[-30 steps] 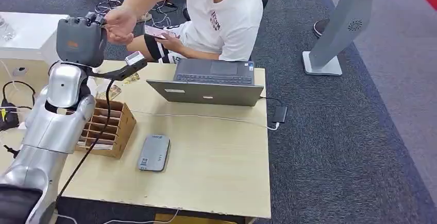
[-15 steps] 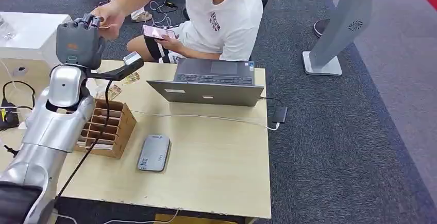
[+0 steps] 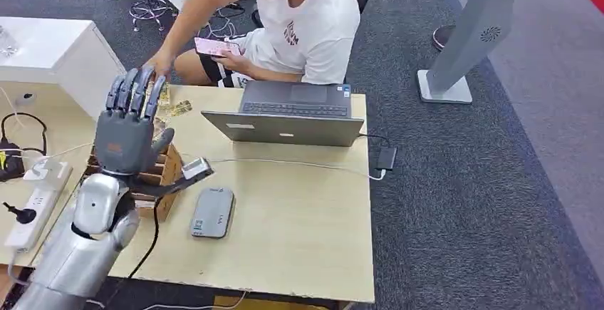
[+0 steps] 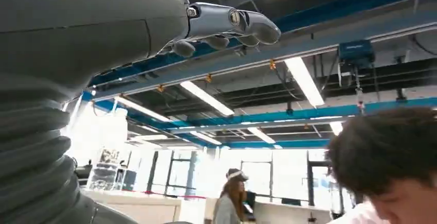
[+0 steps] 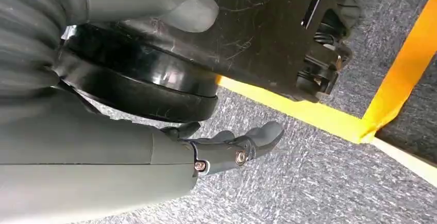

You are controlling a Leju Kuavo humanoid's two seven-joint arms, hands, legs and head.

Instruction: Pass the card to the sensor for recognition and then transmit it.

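My left hand point(image 3: 130, 135) is raised above the table's left side, fingers spread and pointing up, holding nothing; its fingers point(image 4: 232, 24) show against the ceiling in the left wrist view. The grey card sensor point(image 3: 212, 212) lies flat on the table to the hand's right. A seated person point(image 3: 313, 18) reaches a hand point(image 3: 158, 63) to the table's far edge, beside some loose cards point(image 3: 179, 107). My fingers hide what that hand holds. My right hand point(image 5: 227, 149) hangs over the carpet floor with nothing in it.
A wooden compartment box point(image 3: 165, 174) stands just behind my left hand. An open laptop point(image 3: 285, 126) sits at the far side of the wooden table point(image 3: 299, 217), its cable running right. The person holds a phone point(image 3: 214, 45). A power strip point(image 3: 35, 203) lies left.
My left arm has come down and back from the person, and its fingers have spread. The person's hand, which was at my fingers, has dropped to the table's far edge.
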